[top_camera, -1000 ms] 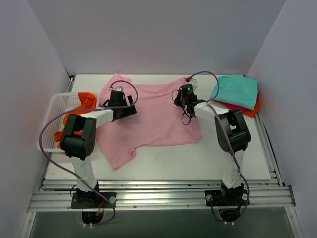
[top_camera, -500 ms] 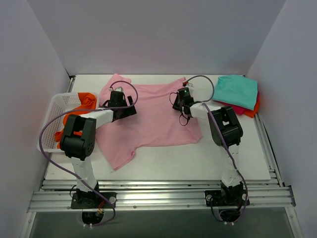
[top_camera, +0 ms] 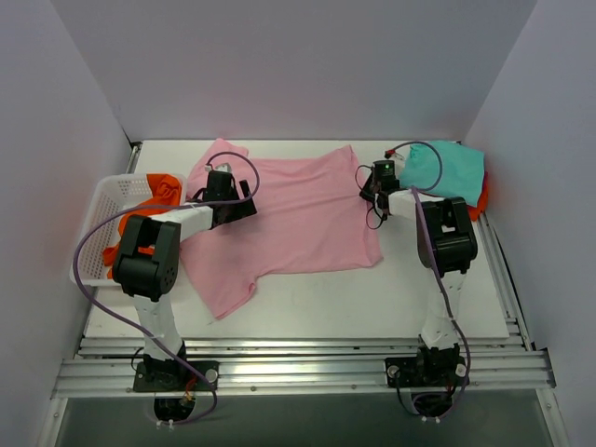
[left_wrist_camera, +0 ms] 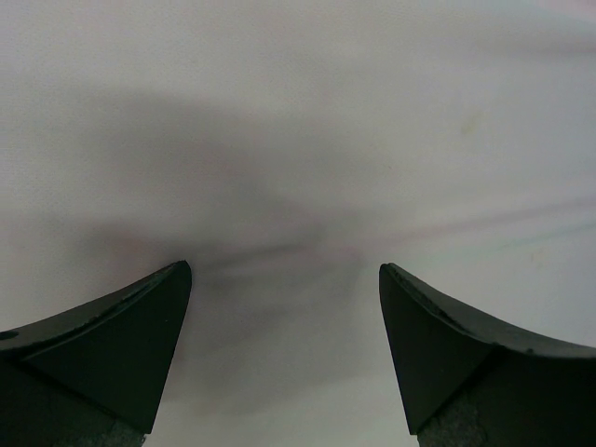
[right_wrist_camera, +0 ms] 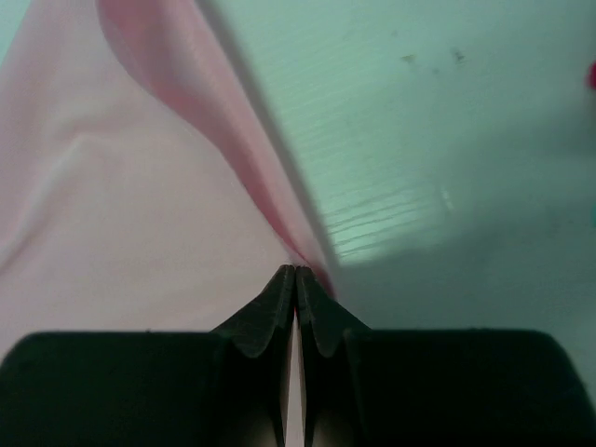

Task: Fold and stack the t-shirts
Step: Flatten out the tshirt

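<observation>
**A:** What is the right gripper (right_wrist_camera: 296,272) doing?

**B:** Its fingers are pressed together. In the wrist view they pinch the very edge of the pink t-shirt (right_wrist_camera: 140,214), and a raised fold of cloth runs away from the tips. Bare worktop (right_wrist_camera: 438,140) lies just beside that edge.

**A:** And seen from above?

**B:** The right gripper (top_camera: 378,179) sits at the right-hand edge of the pink t-shirt (top_camera: 289,214), towards the far side of the worktop (top_camera: 326,307).

**A:** And the left gripper (left_wrist_camera: 284,267)?

**B:** Spread wide, with nothing between the fingers. Its wrist camera shows only a pale, blurred surface with a shadow below them. From above, the left gripper (top_camera: 219,179) is over the shirt's far left part, near the sleeve. I cannot tell whether it touches the cloth.

**A:** How does the shirt lie?

**B:** It is opened out flat across the middle of the worktop, reaching towards the far edge. One sleeve points at the near left.

**A:** And the others?

**B:** The teal t-shirt (top_camera: 452,168) lies folded in the far right corner, on top of the red t-shirt (top_camera: 477,203), which peeks out beneath it. The orange t-shirt (top_camera: 163,186) is bunched in the white basket (top_camera: 93,223) at the left edge.
</observation>
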### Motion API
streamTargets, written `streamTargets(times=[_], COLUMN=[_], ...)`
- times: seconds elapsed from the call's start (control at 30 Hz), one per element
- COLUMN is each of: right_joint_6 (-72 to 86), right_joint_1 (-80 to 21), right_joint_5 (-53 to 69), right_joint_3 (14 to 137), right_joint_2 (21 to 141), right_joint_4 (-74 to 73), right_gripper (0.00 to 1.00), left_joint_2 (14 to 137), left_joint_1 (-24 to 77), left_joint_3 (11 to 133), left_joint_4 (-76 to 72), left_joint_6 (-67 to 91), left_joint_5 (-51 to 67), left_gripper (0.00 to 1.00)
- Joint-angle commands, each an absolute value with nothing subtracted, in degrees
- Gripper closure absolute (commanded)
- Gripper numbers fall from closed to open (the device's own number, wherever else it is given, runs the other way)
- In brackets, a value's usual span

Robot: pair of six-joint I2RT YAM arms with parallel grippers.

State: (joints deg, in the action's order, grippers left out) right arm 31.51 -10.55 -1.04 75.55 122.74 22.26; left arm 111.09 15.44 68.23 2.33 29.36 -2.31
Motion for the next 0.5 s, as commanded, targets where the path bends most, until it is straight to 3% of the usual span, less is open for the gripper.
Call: streamTargets(times=[0.0, 0.3, 0.47], right_joint_6=[29.88, 29.88, 31.11], right_joint_1=[-8.88, -8.61, -9.49], right_joint_5=[-4.47, -14.23, -16.26], right_joint_3=[73.57, 72.43, 68.04], right_joint_2=[119.36, 113.91, 104.69], right_joint_4=[17.15, 10.91, 12.04], right_gripper=[0.98, 0.98, 0.96], left_joint_2=[111.09, 110.92, 104.60], left_joint_1=[14.94, 15.03, 17.57], left_joint_3=[66.88, 67.24, 65.75], left_joint_4=[7.29, 7.47, 2.65], left_joint_6=[29.09, 28.48, 25.41], left_joint_5=[-3.25, -2.81, -3.25], left_gripper=[0.07, 0.08, 0.11])
